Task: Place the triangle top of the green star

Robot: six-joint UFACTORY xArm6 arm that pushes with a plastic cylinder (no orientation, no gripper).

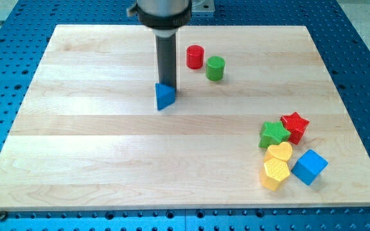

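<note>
A blue triangle (165, 97) lies on the wooden board (95, 128), a little left of centre near the view's top. My tip (167, 86) stands right behind it, touching its top edge. The green star (273, 134) lies far off at the view's lower right, touching a red star (295, 126) on its right. The rod (167, 61) rises straight up from the tip.
A red cylinder (194, 57) and a green cylinder (215, 68) stand to the right of the rod near the view's top. Below the green star lie a yellow heart (280, 153), a yellow hexagon (275, 173) and a blue cube (309, 167).
</note>
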